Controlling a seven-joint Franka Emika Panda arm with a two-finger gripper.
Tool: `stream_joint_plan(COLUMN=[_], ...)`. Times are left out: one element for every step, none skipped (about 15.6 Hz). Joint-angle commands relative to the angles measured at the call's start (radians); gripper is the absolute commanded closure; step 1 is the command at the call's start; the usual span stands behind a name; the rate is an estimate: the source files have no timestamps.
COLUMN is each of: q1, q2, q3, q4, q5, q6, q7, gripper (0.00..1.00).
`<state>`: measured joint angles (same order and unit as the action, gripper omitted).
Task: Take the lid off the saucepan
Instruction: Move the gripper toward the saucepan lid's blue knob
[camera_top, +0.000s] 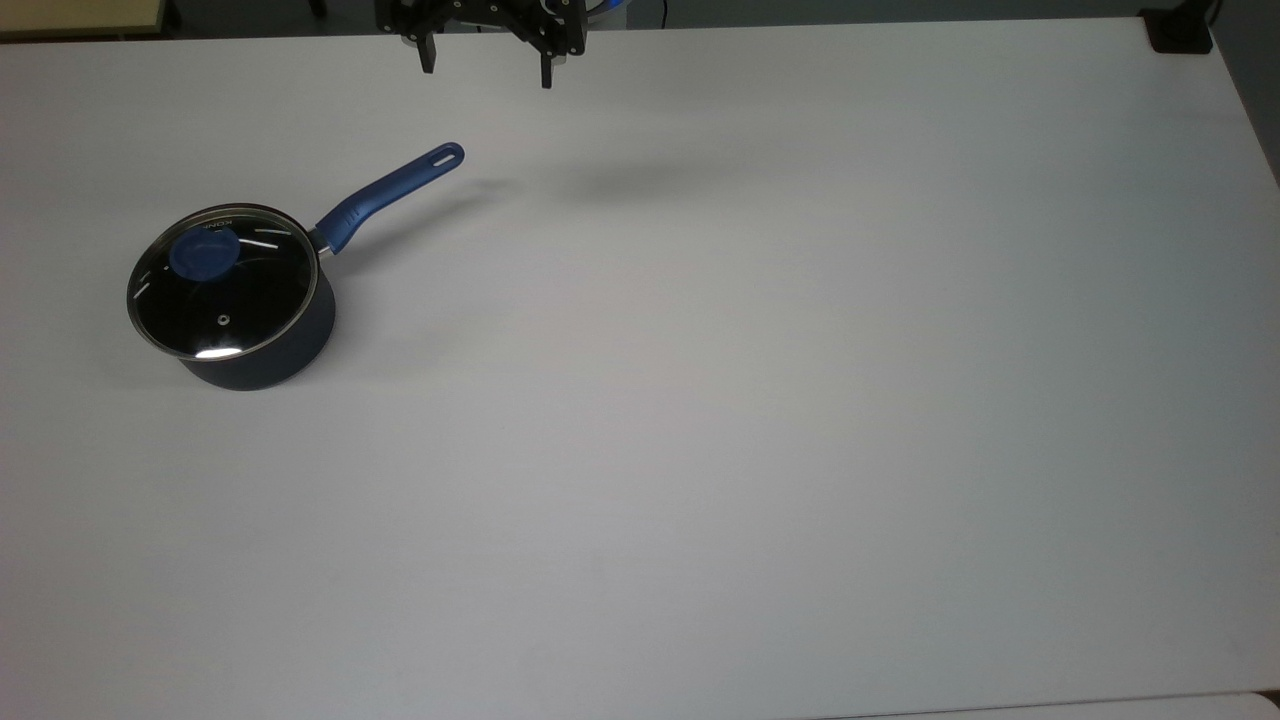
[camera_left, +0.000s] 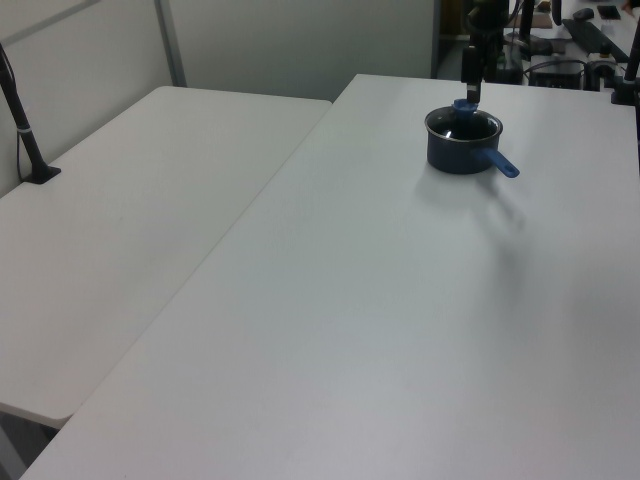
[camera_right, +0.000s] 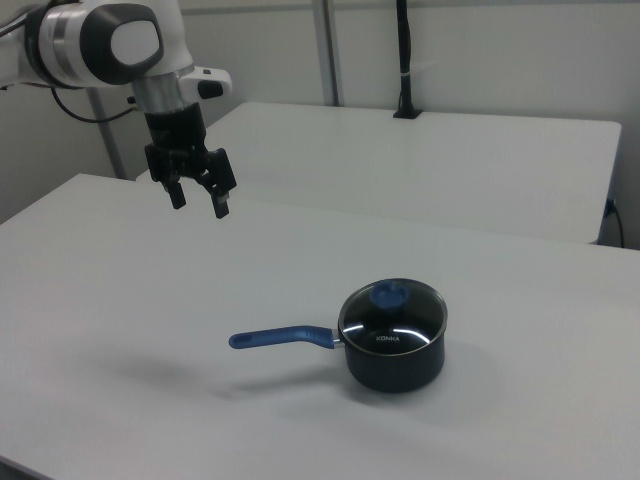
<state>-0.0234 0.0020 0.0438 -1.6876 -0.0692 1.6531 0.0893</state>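
A: Saucepan first. Where?
B: On the white counter, upright. Dark navy body, and the lid is seated flat on its rim, still closed.

A: Lid details?
B: Clear glass, thin metal rim, blue knob, tiny steam hole. Black inside shows through the glass. In the right view the lid carries some lettering on the near side.

A: Handle?
B: Long blue handle with a slot at its end. In the top view it runs up and to the right from the saucepan. In the right view the handle points to the saucepan's left, just above the counter. In the left view the saucepan sits far back, with the handle's end poking out at its lower right.

A: Pincer?
B: Pincer is spread, fingers wide apart, nothing between them, pointing down. It hangs in the air well apart from the saucepan: in the right view up and to the saucepan's left, beyond the handle end. In the top view the pincer is above the handle's slotted tip, at the frame's top edge.

A: Any contact?
B: None. Pincer touches neither lid nor handle.
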Motion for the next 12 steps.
stream_joint_plan(q1=[0.011,0.011,0.011,0.011,0.011,0.011,0.011,0.011,0.011,0.010,0.008,0.008], q2=[-0.011,-0.011,-0.011,-0.011,-0.011,-0.011,-0.011,-0.011,-0.011,-0.011,-0.011,-0.011], q3=[-0.004,-0.004,-0.004,-0.004,-0.004,-0.005,-0.005,-0.004,-0.005,-0.005,-0.005,-0.005], q4=[-0.007,-0.007,-0.007,-0.007,-0.007,-0.007,-0.007,-0.007,-0.007,-0.007,-0.006,-0.006], q5=[-0.009,-0.009,-0.009,-0.009,-0.009,-0.009,-0.009,-0.009,-0.009,-0.009,-0.009,-0.009], q6=[-0.022,-0.023,-0.024,-0.024,-0.024,-0.024,-0.023,-0.019,-0.019,-0.019,-0.018,-0.016], q7=[0.023,0.023,0.023,0.023,0.023,0.023,0.023,0.023,0.023,0.023,0.023,0.023], gripper=[0.00,0.00,0.00,0.00,0.00,0.00,0.00,0.00,0.00,0.00,0.00,0.00])
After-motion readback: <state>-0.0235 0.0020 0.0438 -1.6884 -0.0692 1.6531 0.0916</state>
